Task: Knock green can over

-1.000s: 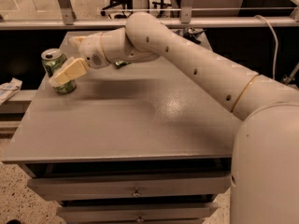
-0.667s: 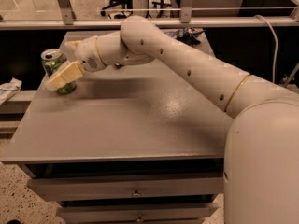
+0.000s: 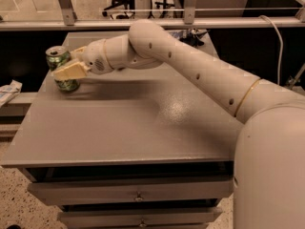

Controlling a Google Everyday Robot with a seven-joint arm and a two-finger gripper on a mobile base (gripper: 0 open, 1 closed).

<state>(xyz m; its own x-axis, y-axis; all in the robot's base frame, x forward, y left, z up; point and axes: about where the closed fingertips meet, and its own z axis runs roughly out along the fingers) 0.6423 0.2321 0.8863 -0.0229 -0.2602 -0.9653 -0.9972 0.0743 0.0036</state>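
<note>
- My gripper (image 3: 66, 70) sits in the upper left of the frame, at the far left corner of the grey table (image 3: 143, 132) — its fingers on either side of the green can (image 3: 57, 57).
- The green can stands upright on that corner, its silver top showing above my gripper and its base showing below it.
- My gripper is about half open and closing; whether it has hold of anything, I cannot tell.
- My arm (image 3: 190, 66) reaches in from the lower right, stretched low over the tabletop.
- A crumpled white wrapper (image 3: 8, 92) lies on a lower ledge at the left edge — apart from the can.
</note>
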